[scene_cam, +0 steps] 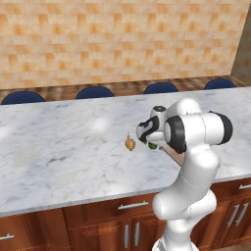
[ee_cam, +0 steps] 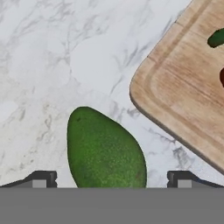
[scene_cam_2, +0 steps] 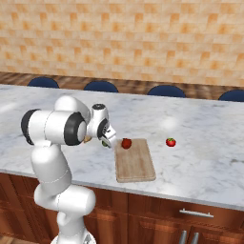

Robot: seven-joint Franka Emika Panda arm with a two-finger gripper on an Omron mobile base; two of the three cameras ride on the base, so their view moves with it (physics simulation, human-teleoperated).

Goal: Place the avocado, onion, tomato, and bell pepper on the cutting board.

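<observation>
White marble counter [scene_cam: 59, 147] spans mid-frame — wooden cabinets [scene_cam: 98, 225] below. Blue chairs [scene_cam: 94, 92] and tan brick wall [scene_cam: 122, 39] fill the top.

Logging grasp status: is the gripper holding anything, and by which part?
Nothing is held. The open gripper hovers over the avocado, which lies on the counter beside the cutting board.

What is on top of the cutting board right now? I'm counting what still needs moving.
On the cutting board sits one red round vegetable near its far corner. The avocado, onion and another red vegetable lie on the counter. The arm hides part of the board in the left view.
</observation>
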